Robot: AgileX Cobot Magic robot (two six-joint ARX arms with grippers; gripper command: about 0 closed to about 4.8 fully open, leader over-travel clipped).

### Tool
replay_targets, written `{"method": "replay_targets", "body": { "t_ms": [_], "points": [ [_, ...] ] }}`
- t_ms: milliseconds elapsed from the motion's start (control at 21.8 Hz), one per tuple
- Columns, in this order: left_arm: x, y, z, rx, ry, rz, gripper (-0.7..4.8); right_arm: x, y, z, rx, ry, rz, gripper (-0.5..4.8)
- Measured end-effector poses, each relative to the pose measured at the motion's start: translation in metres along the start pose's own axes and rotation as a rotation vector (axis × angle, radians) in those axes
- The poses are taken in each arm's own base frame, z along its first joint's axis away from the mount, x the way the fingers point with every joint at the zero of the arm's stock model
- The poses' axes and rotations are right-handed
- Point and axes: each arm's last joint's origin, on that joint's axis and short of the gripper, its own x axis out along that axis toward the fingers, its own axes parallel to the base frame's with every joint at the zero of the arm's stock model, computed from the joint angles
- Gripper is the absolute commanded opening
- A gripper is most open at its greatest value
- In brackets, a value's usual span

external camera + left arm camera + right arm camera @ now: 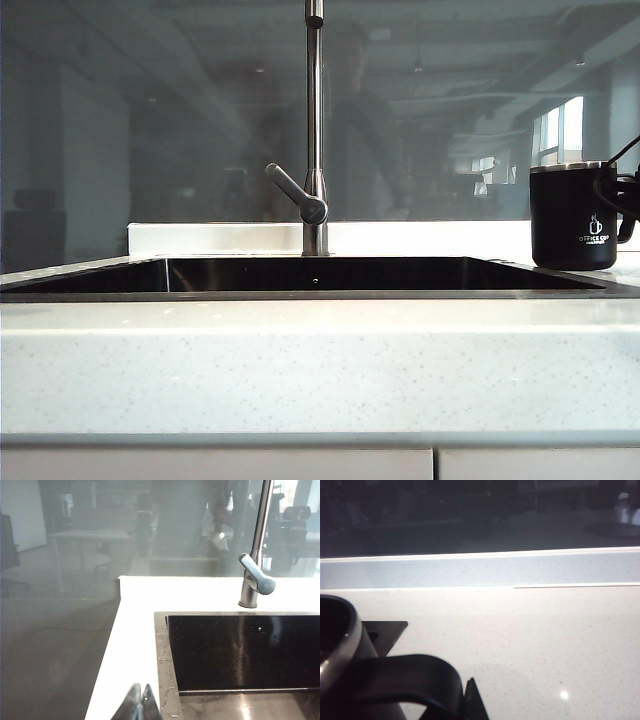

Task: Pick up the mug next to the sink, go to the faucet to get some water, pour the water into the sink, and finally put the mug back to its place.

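Note:
The matte black mug (572, 220) with a steel rim stands on the white countertop just right of the sink (320, 275). My right gripper (632, 200) is at the mug's handle at the frame's right edge. In the right wrist view the black loop handle (410, 675) fills the space at my right gripper (462, 700), and one fingertip (472, 702) presses against its outer side; the other finger is hidden behind the handle. The faucet (315, 130) rises behind the sink's middle. My left gripper (141, 702) is shut and empty above the counter beside the sink's (240, 650) left rim.
A slanted lever (295, 192) sticks out leftward from the faucet base. A low white backsplash (220, 238) and a glass pane run behind the counter. Water drops lie on the sink's metal rim (162, 655). The white counter front (320, 370) spans the foreground.

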Motion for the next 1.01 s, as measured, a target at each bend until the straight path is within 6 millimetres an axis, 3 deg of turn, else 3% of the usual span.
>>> {"method": "replay_targets", "body": {
  "t_ms": [183, 275, 367, 550, 734, 779, 871, 1009],
  "points": [
    [0.0, 0.0, 0.007, 0.002, -0.072, -0.001, -0.06, 0.0, 0.0, 0.003, 0.058, -0.031, 0.003, -0.02],
    [0.0, 0.0, 0.013, -0.036, -0.137, -0.005, -0.06, -0.002, 0.006, 0.02, 0.096, -0.096, 0.022, -0.02],
    [0.005, 0.0, 0.012, -0.094, -0.111, -0.007, -0.06, -0.005, 0.029, 0.048, 0.105, -0.173, 0.094, -0.02],
    [0.017, 0.001, 0.009, -0.127, -0.089, -0.007, -0.06, -0.001, 0.072, 0.075, 0.131, -0.099, 0.219, -0.02],
    [0.047, 0.001, 0.02, -0.132, -0.067, -0.021, -0.06, 0.026, 0.128, 0.113, 0.154, 0.033, 0.346, -0.02],
    [0.068, 0.002, 0.026, -0.132, -0.039, -0.036, -0.06, 0.036, 0.147, 0.126, 0.142, 0.061, 0.347, -0.02],
    [0.096, 0.003, 0.023, -0.134, 0.0, -0.039, -0.06, 0.05, 0.168, 0.14, 0.091, 0.061, 0.353, -0.02],
    [0.143, 0.004, 0.014, -0.133, -0.007, -0.081, -0.06, 0.071, 0.195, 0.146, 0.056, 0.101, 0.398, -0.02]
  ]
}}
